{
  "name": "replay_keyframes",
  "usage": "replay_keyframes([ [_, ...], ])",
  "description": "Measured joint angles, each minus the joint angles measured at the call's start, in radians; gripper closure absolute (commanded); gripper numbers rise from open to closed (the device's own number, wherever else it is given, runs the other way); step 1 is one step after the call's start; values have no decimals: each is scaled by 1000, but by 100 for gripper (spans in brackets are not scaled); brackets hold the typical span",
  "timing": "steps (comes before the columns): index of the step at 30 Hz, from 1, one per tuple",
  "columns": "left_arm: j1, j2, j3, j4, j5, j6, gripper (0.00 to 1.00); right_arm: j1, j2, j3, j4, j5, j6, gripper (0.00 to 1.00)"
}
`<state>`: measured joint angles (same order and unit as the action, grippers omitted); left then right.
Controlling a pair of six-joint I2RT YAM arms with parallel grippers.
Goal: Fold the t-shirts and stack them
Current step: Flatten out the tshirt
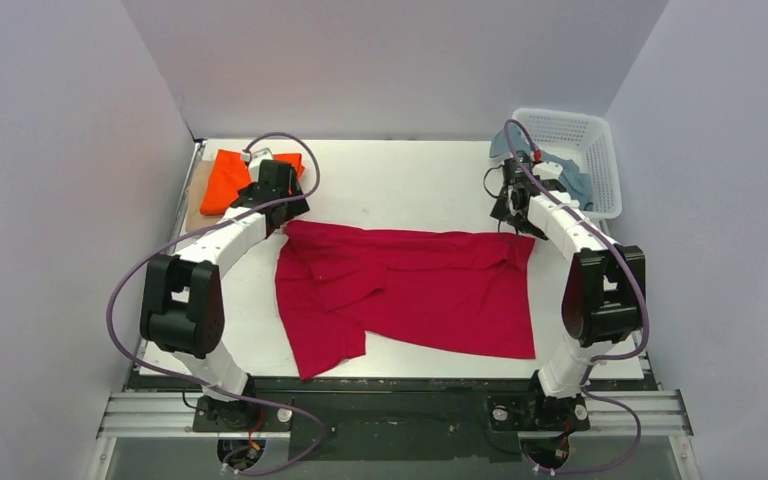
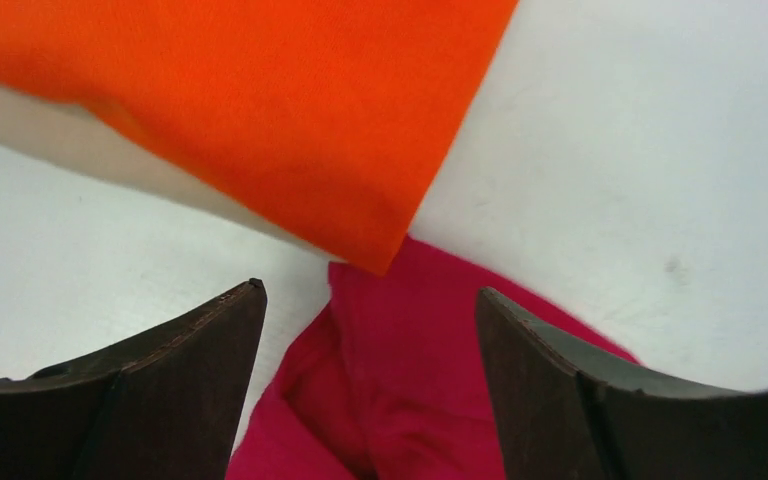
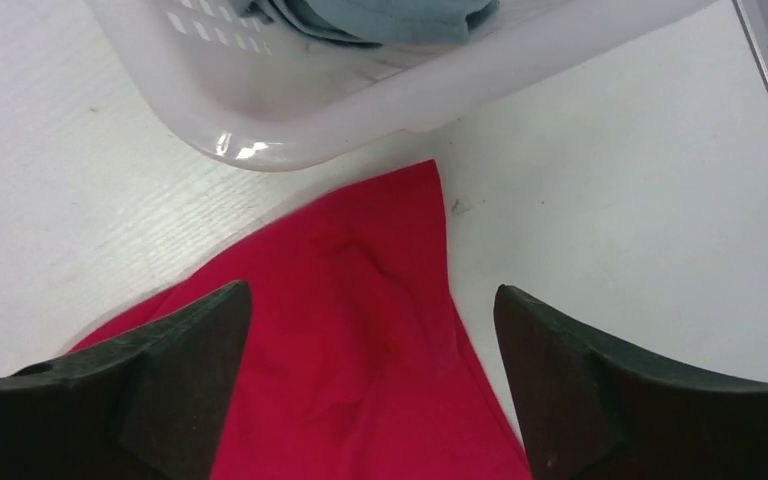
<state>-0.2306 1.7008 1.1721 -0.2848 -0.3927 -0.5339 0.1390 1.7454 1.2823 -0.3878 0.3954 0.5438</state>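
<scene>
While the left gripper and right gripper stand open, each with a corner of the red t-shirt below its fingers, they can rise without snagging either corner.

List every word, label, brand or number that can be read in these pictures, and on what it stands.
None: no text can be read in any view.
The red t-shirt, the orange t-shirt, the grey-blue t-shirt and the white basket are all plain.

Bare table lies open at 12 o'clock of the red shirt; orange shirt blocks 10 o'clock, basket 2 o'clock.
</scene>
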Motion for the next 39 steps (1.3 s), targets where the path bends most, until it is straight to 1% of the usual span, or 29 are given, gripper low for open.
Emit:
replay_keyframes([
  [2,-2,-31,38,2,11,-1,13,0,-27,4,-2,1,3,10],
  [4,-2,-82,45,-16,19,-15,12,1,-85,-6,-7,1,15,8],
  [7,-5,-192,37,-108,39,-69,11,2,-253,-103,-8,1,56,4],
  [9,-14,-276,-6,-152,58,-110,11,2,-380,-193,-19,-3,87,3],
  [13,-80,-496,-184,-278,100,-208,11,-8,-638,-409,-76,-34,150,2],
  [17,-237,-689,-392,-428,132,-336,12,-23,-813,-586,-138,-76,198,2],
  [20,-360,-808,-529,-550,161,-459,22,-31,-902,-667,-182,-100,223,2],
  [21,-393,-839,-564,-584,169,-494,24,-34,-920,-679,-190,-105,228,2],
  [22,-416,-858,-588,-608,175,-520,28,-35,-937,-689,-200,-109,235,2],
  [24,-468,-892,-640,-635,202,-576,32,-36,-961,-705,-209,-117,245,2],
  [27,-512,-899,-699,-626,253,-626,37,-38,-970,-713,-215,-118,253,3],
  [29,-523,-882,-728,-610,282,-641,40,-41,-969,-714,-216,-118,256,4],
  [31,-528,-846,-750,-593,303,-651,46,-41,-969,-714,-216,-118,256,4],
  [33,-528,-817,-752,-588,307,-658,50,-41,-966,-714,-216,-118,256,5],
  [36,-528,-790,-752,-586,306,-661,52,-41,-959,-714,-216,-118,256,5],
  [39,-528,-778,-752,-579,311,-663,59,-42,-953,-714,-216,-118,256,5],
])
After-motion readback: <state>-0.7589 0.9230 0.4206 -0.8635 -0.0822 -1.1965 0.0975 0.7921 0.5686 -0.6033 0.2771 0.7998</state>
